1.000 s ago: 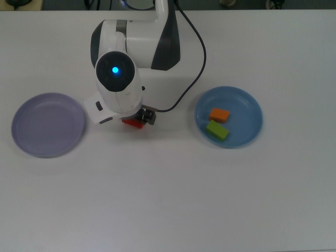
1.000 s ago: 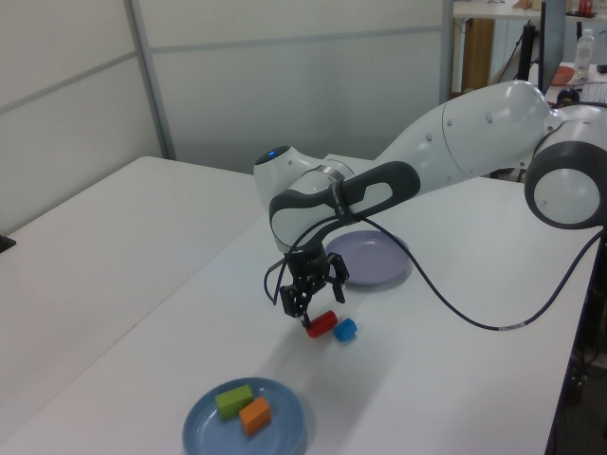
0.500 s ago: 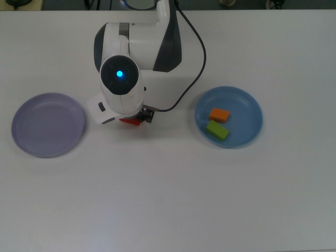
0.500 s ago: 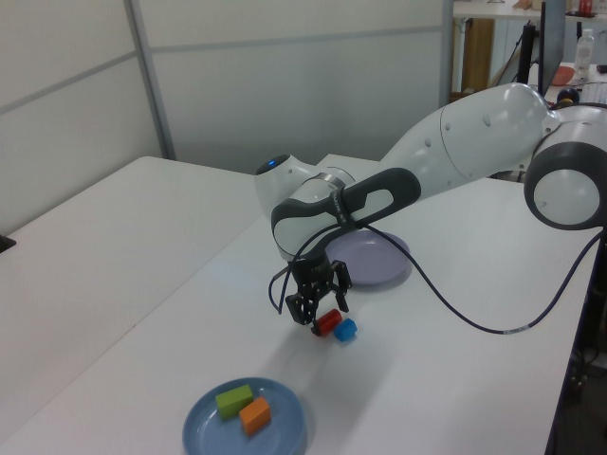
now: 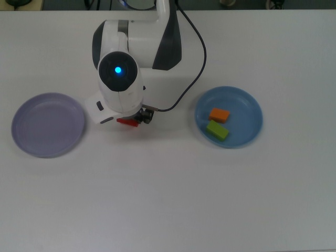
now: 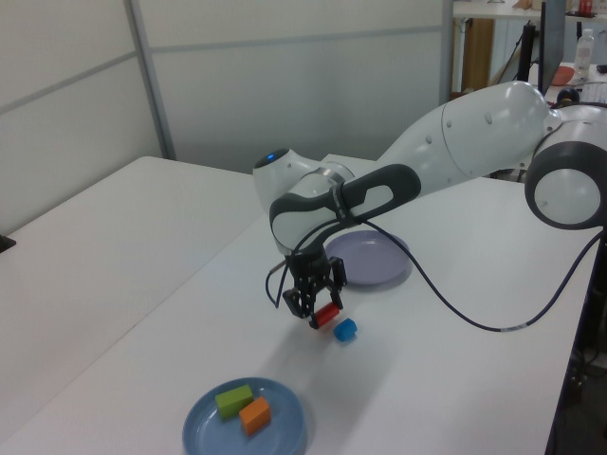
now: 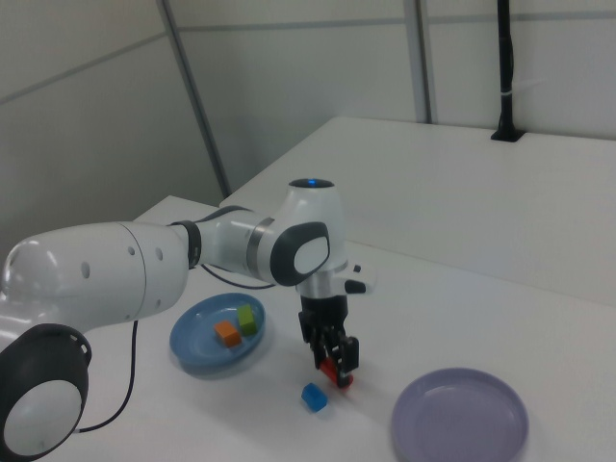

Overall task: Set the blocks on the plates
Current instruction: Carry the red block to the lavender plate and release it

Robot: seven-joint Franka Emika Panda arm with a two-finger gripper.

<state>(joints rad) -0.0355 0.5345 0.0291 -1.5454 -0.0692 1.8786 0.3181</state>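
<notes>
Since a second ago, we see the gripper (image 6: 320, 313) has gone down to the red cylinder (image 6: 327, 315) and come back up with it, so the red block now hangs above the white table (image 6: 142, 284) and not on it. The fingers are squeezed tight on the red cylinder, one on each side. The blue cube (image 6: 345, 330) has stayed where it was on the table, just beside and a bit below the held block in the left view. In the right view the blue cube (image 7: 314, 397) sits on the table near the gripper (image 7: 336, 366), toward the right view's left.

The green bar (image 5: 217, 130) and the orange block (image 5: 219, 115) lie side by side in the light blue plate (image 5: 251, 107), on the top view's right. The purple plate (image 5: 31, 107) sits on the top view's left with no blocks in it. The arm's black cable (image 5: 197, 52) curves across the table between the arm and the blue plate.
</notes>
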